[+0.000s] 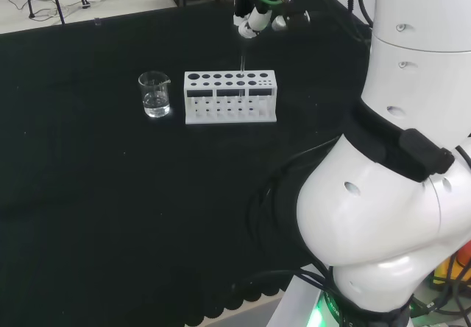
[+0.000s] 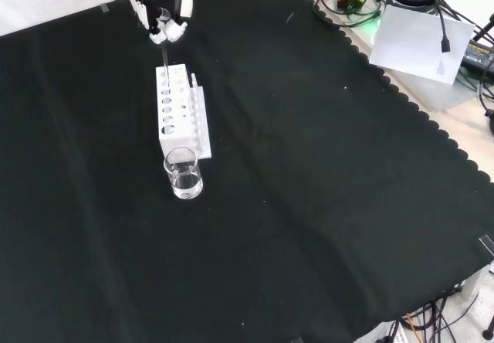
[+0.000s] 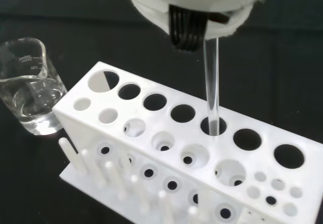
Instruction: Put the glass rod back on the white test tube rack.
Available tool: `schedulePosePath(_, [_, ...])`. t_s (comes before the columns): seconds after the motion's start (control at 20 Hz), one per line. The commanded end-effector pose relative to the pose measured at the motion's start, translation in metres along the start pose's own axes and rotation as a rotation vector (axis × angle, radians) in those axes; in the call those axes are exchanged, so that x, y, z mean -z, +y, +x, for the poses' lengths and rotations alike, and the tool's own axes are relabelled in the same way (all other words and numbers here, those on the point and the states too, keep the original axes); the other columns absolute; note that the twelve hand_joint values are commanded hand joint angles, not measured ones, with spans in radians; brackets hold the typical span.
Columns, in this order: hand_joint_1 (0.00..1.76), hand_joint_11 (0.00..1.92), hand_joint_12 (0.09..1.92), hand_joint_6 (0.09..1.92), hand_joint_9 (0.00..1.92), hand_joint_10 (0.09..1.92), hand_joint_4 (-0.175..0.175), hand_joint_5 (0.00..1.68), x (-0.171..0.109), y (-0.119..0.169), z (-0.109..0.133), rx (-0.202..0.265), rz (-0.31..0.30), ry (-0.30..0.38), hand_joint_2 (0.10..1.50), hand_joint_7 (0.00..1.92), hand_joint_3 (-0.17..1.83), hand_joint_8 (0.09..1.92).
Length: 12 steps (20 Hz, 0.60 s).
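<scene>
**Rod tip at the rack's back row**

Black cloth (image 2: 309, 204) covers most of the bench, and from my seat at the controls most of it lies bare: in the front view the wide stretch to the right of the ware runs clear to the scalloped edge (image 2: 401, 100).

I see the white plastic test tube rack with round holes (image 1: 230, 97) standing near the far side of the cloth in the head view, with the small clear glass beaker holding a little clear liquid (image 1: 155, 94) just beside its left end, apart from it. In the front view the beaker sits directly below the rack's near end.

My black and white hand (image 1: 257, 14) hangs above the rack's right half in the head view, well above its top plate. Its fingers are curled onto the thin clear glass rod (image 3: 211, 88), which hangs upright from them. In the wrist view the rod's lower end sits in a large hole of the back row, the 5th from the beaker end, with 2 open holes beyond it toward the far end. I cannot tell how deep it reaches.

The rack's front pegs (image 3: 111, 176) stand clear of the rod.
</scene>
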State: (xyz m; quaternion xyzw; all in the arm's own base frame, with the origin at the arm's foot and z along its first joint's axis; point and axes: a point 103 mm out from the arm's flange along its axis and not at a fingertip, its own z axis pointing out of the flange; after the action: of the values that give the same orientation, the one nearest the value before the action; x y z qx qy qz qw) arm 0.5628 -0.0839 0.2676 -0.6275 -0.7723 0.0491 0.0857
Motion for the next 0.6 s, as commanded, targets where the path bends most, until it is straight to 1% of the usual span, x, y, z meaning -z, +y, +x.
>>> schedulePosePath(0.05, [1.33, 1.47, 0.85, 0.33, 1.72, 0.64, -0.175, 1.29, -0.0017, 0.0030, 0.0066, 0.006, 0.005, -0.004, 0.68, 1.40, 0.57, 0.65])
schedulePosePath(0.15, [1.33, 1.47, 0.85, 0.34, 1.73, 0.64, -0.175, 1.29, -0.0033, 0.0031, 0.0066, 0.005, 0.007, 0.002, 0.68, 1.41, 0.57, 0.65])
schedulePosePath(0.25, [1.33, 1.50, 0.84, 0.40, 1.77, 0.66, -0.175, 1.27, -0.0057, 0.0017, 0.0042, -0.006, 0.007, 0.015, 0.66, 1.42, 0.62, 0.62])
schedulePosePath(0.35, [1.32, 1.53, 0.82, 0.57, 1.81, 0.68, -0.175, 1.18, -0.0059, 0.0000, 0.0014, -0.018, 0.025, 0.019, 0.71, 1.43, 0.54, 0.55])
schedulePosePath(0.4, [1.36, 1.56, 0.82, 0.67, 1.82, 0.69, -0.175, 1.10, -0.0053, -0.0006, 0.0004, -0.022, 0.032, 0.021, 0.64, 1.44, 0.62, 0.50])
schedulePosePath(0.5, [1.36, 1.62, 0.85, 0.85, 1.85, 0.73, -0.175, 0.77, -0.0039, -0.0016, -0.0009, -0.028, 0.038, 0.030, 0.45, 1.29, 0.85, 0.51])
schedulePosePath(0.55, [1.37, 1.65, 0.87, 0.85, 1.85, 0.76, -0.166, 0.59, -0.0032, -0.0023, -0.0011, -0.028, 0.037, 0.032, 0.38, 1.19, 0.93, 0.56])
schedulePosePath(0.6, [1.37, 1.67, 0.89, 0.77, 1.85, 0.79, -0.149, 0.44, -0.0027, -0.0028, -0.0010, -0.028, 0.032, 0.035, 0.34, 1.07, 0.97, 0.61])
